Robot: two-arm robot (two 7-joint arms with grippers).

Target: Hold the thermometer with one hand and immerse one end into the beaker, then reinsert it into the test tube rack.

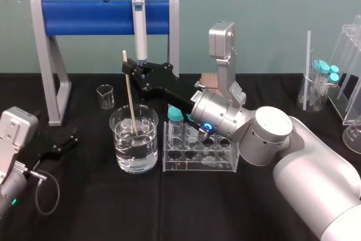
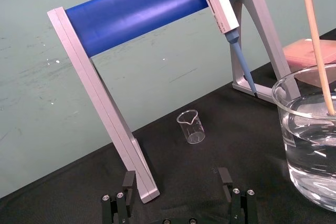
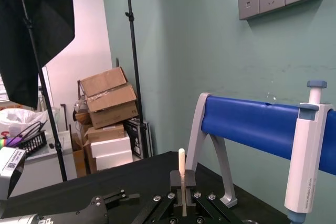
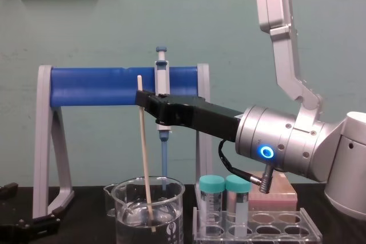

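Note:
The thermometer (image 1: 130,94) is a thin cream rod standing slightly tilted, with its lower end under the water in the large clear beaker (image 1: 148,118). My right gripper (image 1: 127,69) is shut on the rod near its top, reaching in over the beaker from the right. In the chest view the thermometer (image 4: 144,152) dips into the beaker (image 4: 128,198), and the right gripper (image 4: 140,100) pinches it high up. The clear test tube rack (image 1: 223,165) stands just right of the beaker. My left gripper (image 1: 70,139) is held open above the table at the left, its fingers apart in the left wrist view (image 2: 177,182).
A grey-and-blue pipette (image 1: 139,23) hangs on the blue-barred stand (image 1: 84,16) behind the beaker. A small beaker (image 1: 105,96) sits at the back left. Two teal-capped tubes (image 1: 176,118) stand in the rack. A pink box (image 4: 274,195) lies behind it, and glassware (image 1: 324,86) stands at the far right.

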